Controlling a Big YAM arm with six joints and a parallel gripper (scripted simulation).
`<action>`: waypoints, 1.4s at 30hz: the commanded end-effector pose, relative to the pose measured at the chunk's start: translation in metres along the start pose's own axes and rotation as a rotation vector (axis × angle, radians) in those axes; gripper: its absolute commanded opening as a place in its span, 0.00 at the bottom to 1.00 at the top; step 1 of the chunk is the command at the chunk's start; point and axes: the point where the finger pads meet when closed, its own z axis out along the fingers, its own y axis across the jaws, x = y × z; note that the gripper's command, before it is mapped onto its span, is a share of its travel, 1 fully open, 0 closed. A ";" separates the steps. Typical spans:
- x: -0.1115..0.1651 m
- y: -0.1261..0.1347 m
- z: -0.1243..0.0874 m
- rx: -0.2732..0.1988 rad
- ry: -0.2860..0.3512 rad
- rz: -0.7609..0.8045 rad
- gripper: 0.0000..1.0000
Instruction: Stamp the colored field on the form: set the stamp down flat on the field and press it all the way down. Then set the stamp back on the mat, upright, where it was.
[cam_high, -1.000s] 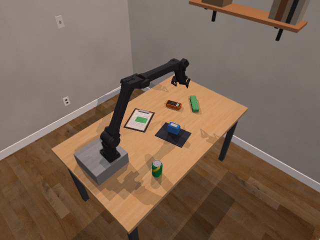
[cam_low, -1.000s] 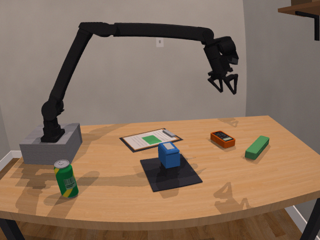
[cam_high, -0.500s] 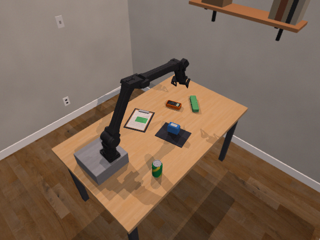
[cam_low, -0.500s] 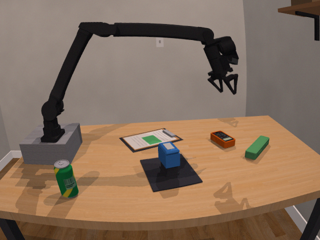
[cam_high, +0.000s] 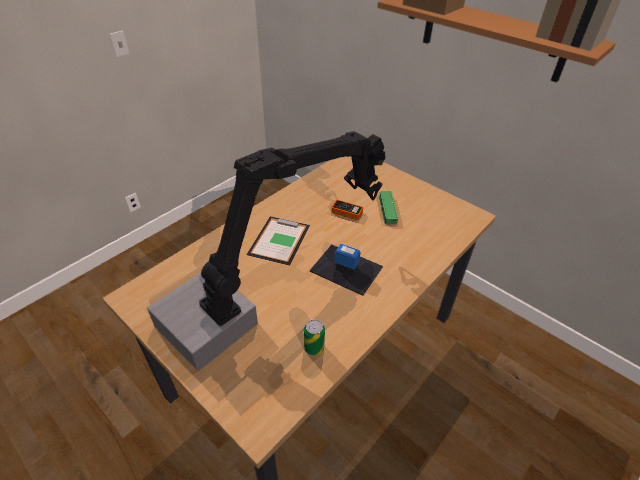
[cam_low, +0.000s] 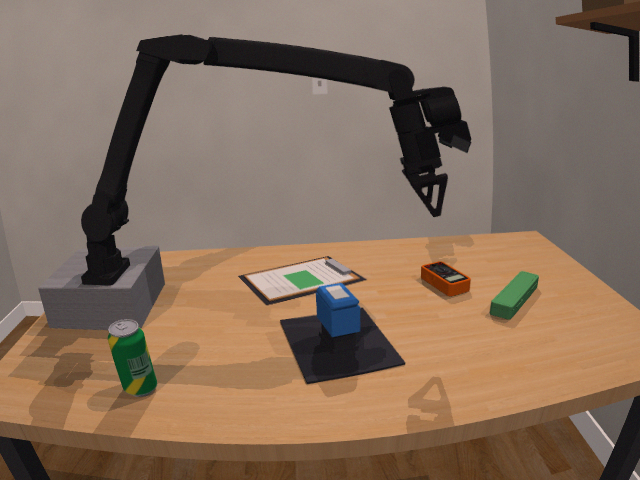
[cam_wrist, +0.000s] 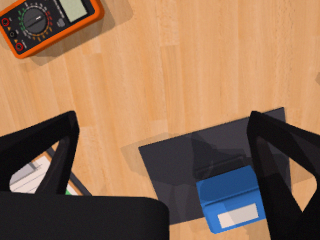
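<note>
top view: black six-joint arm (cam_high: 242, 206) on a grey block base (cam_high: 175, 330), its open gripper (cam_high: 363, 184) high over the table between an orange multimeter (cam_high: 347, 208) and the mat; blue box-shaped stamp (cam_high: 346, 255) upright on a dark square mat (cam_high: 330, 271).

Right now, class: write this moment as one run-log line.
phase: approach | pincer: open, empty, high over table | stamp: upright on mat, untouched | green field: unstamped

In the wrist view the hand's body hid most of the clipboard (cam_wrist: 27, 176), leaving only a corner. The mat (cam_wrist: 174, 167) was partly covered by the fingers. Print on the form (cam_high: 279, 240) was too small to read. The shelf (cam_low: 594, 18) was cut off by the frame edge
</note>
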 end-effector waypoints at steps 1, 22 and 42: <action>-0.003 -0.011 -0.021 -0.001 -0.039 0.155 1.00; 0.140 -0.089 -0.004 0.089 0.149 1.014 1.00; 0.169 -0.100 0.001 0.127 0.186 1.222 1.00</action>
